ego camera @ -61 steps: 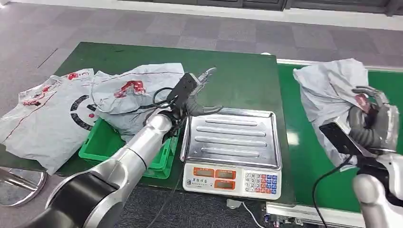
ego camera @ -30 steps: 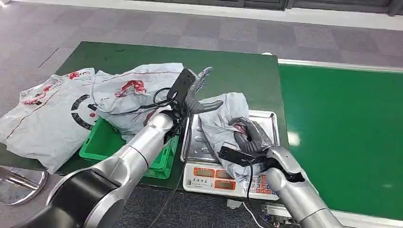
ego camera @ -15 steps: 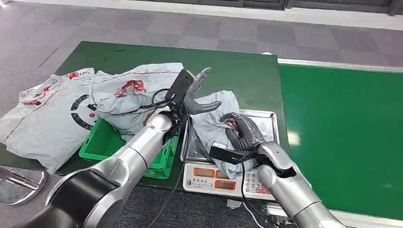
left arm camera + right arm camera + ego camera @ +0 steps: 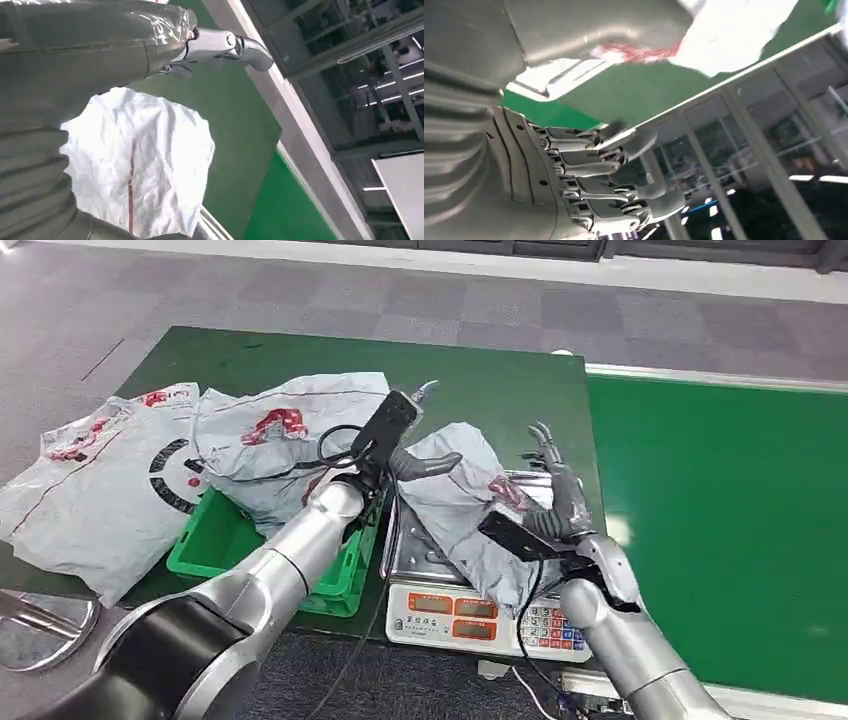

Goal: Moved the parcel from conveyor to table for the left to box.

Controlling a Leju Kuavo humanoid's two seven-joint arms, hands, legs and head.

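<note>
Fingers (image 4: 548,455) of the right hand (image 4: 560,495) are spread, holding nothing; left hand (image 4: 415,445) hovers spread beside the grey poly mailer parcel (image 4: 460,505) lying crumpled on the scale tray (image 4: 560,490). Likely light, soft and slippery, so best gathered at a bunched fold.

The head view looks down from high onto the counter (image 4: 500,390). Both wrist views sit close behind their robot hands, tilted, sharing the grey parcel (image 4: 455,495) with it.
</note>
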